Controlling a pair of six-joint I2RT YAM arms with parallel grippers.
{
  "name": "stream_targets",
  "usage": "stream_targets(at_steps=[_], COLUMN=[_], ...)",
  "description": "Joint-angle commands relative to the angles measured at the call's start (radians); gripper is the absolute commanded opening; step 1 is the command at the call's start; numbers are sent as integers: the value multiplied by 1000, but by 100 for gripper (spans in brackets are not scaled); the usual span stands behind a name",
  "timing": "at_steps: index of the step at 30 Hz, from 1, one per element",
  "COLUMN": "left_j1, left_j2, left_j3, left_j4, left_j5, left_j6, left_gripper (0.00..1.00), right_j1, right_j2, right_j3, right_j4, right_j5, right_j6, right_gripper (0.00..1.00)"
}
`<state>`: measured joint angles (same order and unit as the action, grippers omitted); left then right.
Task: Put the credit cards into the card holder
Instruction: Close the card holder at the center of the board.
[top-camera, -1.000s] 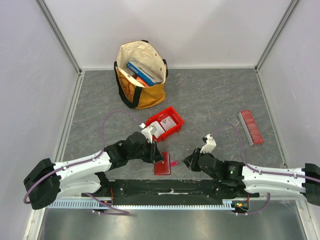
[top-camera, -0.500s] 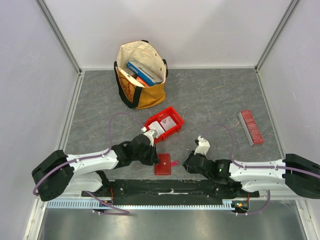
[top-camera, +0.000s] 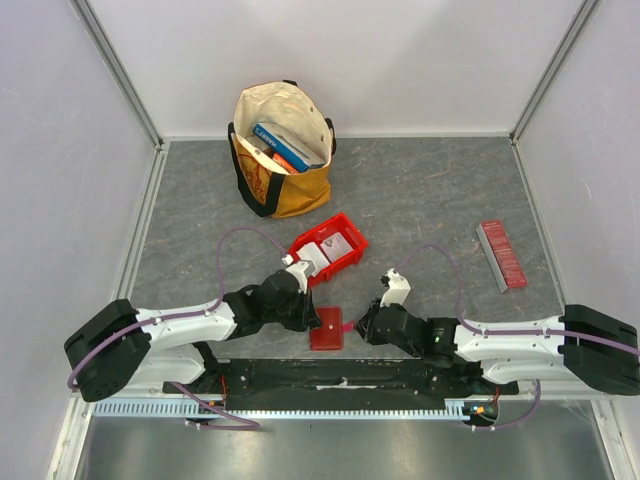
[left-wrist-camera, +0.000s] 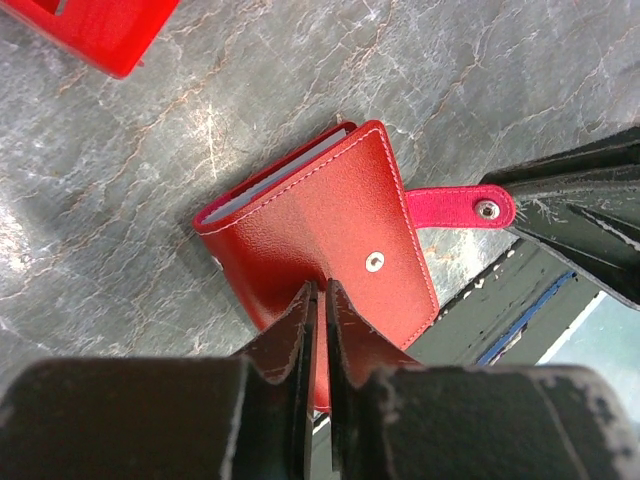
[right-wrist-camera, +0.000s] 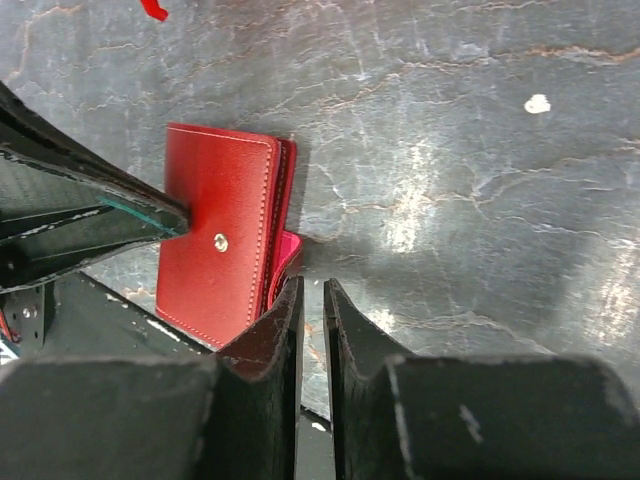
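Both hands have drawn in on the card holder, folded shut on the table. The left hand, narrowed to a slit, rests on its cover. The right hand, nearly closed and empty, sits beside the snap tab. The credit cards wait beyond the hands in the red bin, so opening the holder likely comes next.

Grey marbled worktop. Rear left: cream and yellow tote bag, upright and open, holding blue books. Centre: red plastic bin, set diagonally. Right: narrow ridged red strip, lying flat
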<state>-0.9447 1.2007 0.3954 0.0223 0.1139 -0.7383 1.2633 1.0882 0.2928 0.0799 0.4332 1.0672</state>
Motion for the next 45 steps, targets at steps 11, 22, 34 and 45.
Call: stream_targets(at_steps=[11,22,34,45], left_j1=[-5,-5,-6,-6], left_j2=[3,-15,-27,-42], left_j3=[-47,-56,-64,-67], left_j4=[51,54,61,61], left_j5=[7,9,12,17], left_j6=[-19,-27,-29,-32], left_gripper=[12,12,12,12], right_j1=[-12,-12,-50,-81], right_j2=[51,128,145,165], right_j3=[42,95,112,138], right_j4=[153,173,178,192], right_j5=[-90,-108,-132,-162], right_j6=[-42,-85,-111,-144], right_gripper=[19,20,20,24])
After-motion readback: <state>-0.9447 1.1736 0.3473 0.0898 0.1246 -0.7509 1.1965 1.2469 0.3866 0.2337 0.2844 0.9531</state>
